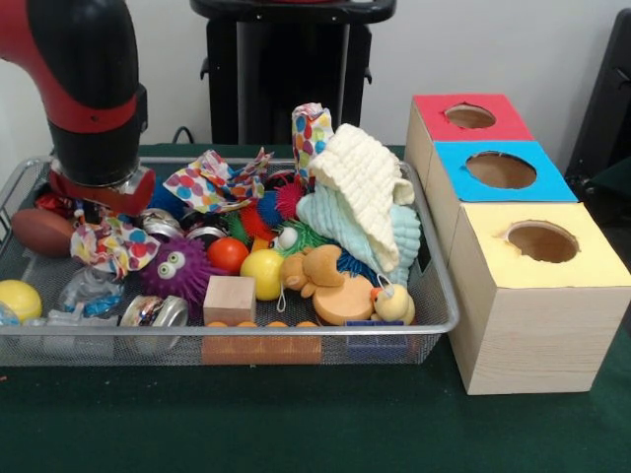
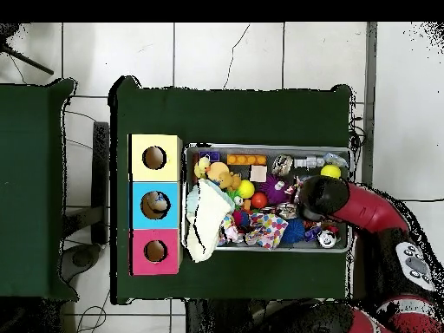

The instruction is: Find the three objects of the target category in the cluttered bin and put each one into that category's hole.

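Note:
The silver wire-mesh bin (image 1: 296, 330) is full of mixed toys and cloths; it also shows in the overhead view (image 2: 269, 148). My gripper (image 1: 96, 212) reaches down into the bin's left end in the front view, just above a polka-dot cloth (image 1: 113, 243). The arm's wrist and the clutter hide its tip. In the overhead view the arm (image 2: 323, 196) covers the bin's right part. Three wooden boxes with round holes stand beside the bin: red top (image 1: 434, 113), blue top (image 1: 458, 177), yellow top (image 1: 493, 266).
In the bin lie a purple spiky ball with eyes (image 1: 177, 268), an orange ball (image 1: 228, 254), a yellow ball (image 1: 262, 273), a wood block (image 1: 230, 299), a teddy (image 1: 314, 268), a rubber duck (image 1: 392, 304), a cream cloth (image 1: 365, 192) and a brown football (image 1: 41, 232).

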Motion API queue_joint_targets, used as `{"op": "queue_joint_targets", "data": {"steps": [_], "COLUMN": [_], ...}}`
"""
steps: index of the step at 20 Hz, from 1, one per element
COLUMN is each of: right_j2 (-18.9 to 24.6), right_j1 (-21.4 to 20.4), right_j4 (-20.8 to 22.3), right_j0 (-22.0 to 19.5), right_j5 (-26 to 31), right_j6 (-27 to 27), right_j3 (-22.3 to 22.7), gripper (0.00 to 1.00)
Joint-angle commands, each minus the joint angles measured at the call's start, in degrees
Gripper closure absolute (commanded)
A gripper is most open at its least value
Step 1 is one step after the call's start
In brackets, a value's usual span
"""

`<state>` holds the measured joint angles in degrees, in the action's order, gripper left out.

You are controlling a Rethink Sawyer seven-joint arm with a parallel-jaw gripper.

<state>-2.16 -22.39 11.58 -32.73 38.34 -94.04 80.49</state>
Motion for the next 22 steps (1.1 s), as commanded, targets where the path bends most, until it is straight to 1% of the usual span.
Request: {"op": "queue_joint_targets", "data": {"steps": [1, 2, 5, 7, 11, 16, 17, 18, 22], "right_j2": [7.2, 8.1, 9.3, 9.7, 8.7, 7.8, 7.6, 7.2, 3.2], "right_j1": [7.1, 7.2, 6.8, 6.3, 5.1, 1.9, 0.4, -2.0, -13.2], "right_j4": [0.6, 0.4, 1.1, 0.9, 1.5, 1.6, 1.6, 1.6, 0.7], "right_j0": [-2.1, -3.1, -4.0, -4.3, -3.2, -2.1, -1.8, -1.4, 2.5], "right_j5": [-1.7, -1.9, -4.9, -6.2, -5.9, -4.0, -3.5, -3.3, 1.6], "right_j6": [0.9, 1.2, 2.1, 0.9, -0.9, -0.8, -0.8, -1.0, -3.7], "right_j3": [-0.4, 0.3, 1.5, 2.1, 2.2, 3.4, 4.3, 5.9, 12.9], "gripper": [0.0, 1.0, 1.0, 1.0, 1.0, 1.0, 1.0, 1.0, 1.0]}}
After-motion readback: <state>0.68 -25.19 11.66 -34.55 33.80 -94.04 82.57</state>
